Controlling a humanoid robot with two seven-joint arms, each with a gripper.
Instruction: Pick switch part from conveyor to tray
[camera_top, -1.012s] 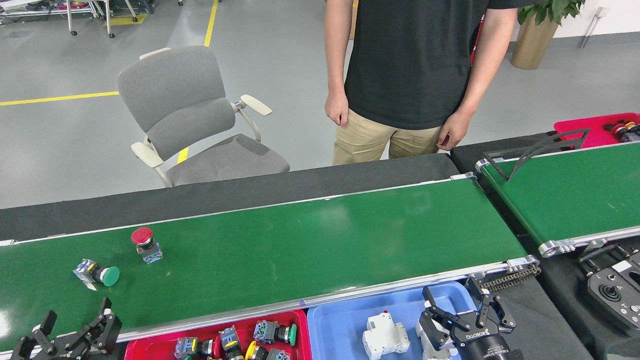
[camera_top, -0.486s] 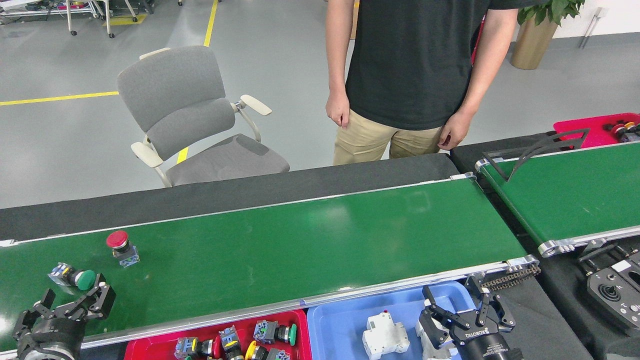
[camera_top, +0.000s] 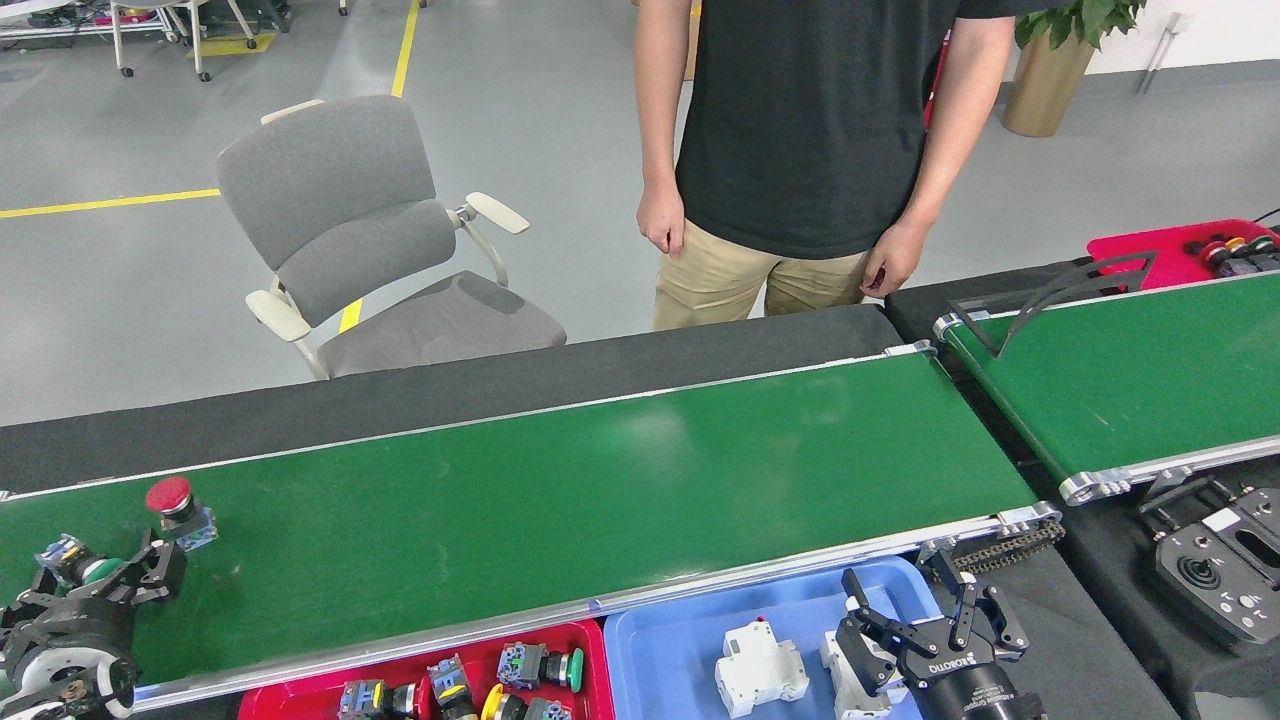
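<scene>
Only legible text we can spot is on our right pincer (camera_top: 915, 640): white "ROBOTIQ" lettering on the black body, upside down from our view & pretty small, so partly a guess on the last letters. Nothing else readable imo, the switch parts' labels are too tiny to make out.

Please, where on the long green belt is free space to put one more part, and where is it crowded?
The conveyor is bare from the red button switch all the way to its right end roller. The far left is crowded: the green button switch lies there with the left gripper around it.
</scene>
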